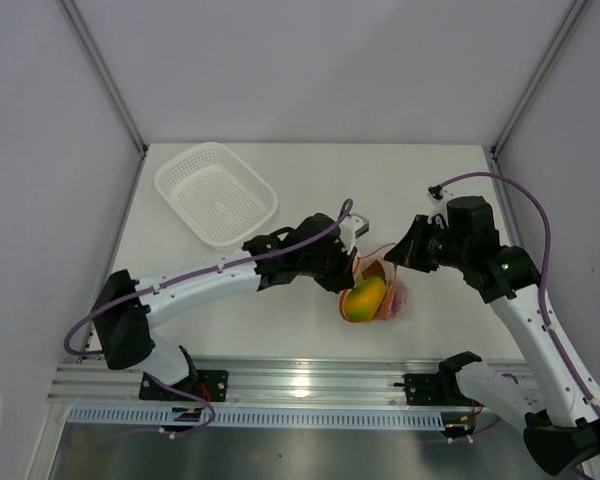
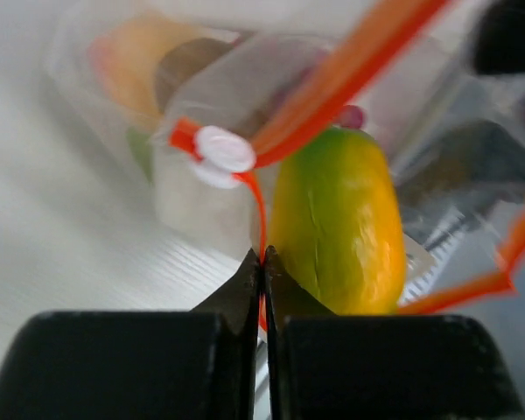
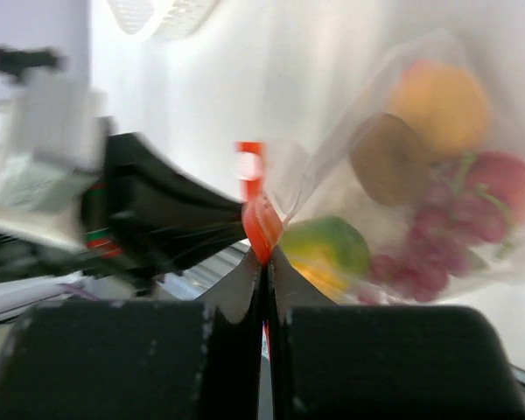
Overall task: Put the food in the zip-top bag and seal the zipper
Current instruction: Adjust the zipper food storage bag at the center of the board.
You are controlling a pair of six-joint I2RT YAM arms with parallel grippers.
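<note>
The clear zip-top bag (image 1: 388, 290) hangs between my two grippers near the table's front edge. Its red-orange zipper (image 2: 350, 79) has a white slider (image 2: 223, 150). The yellow-green mango (image 1: 365, 298) sits in the bag's mouth, also seen in the left wrist view (image 2: 341, 223). My left gripper (image 2: 263, 255) is shut on the zipper strip at the mouth's left end. My right gripper (image 3: 267, 254) is shut on the zipper strip (image 3: 261, 223) at the other end. Inside the bag are an orange (image 3: 437, 101), a brown piece (image 3: 387, 162) and a red grape cluster (image 3: 446, 245).
The white mesh basket (image 1: 216, 192) stands empty at the back left of the table. The metal rail (image 1: 300, 385) runs along the near edge, just below the bag. Frame posts rise at both back corners.
</note>
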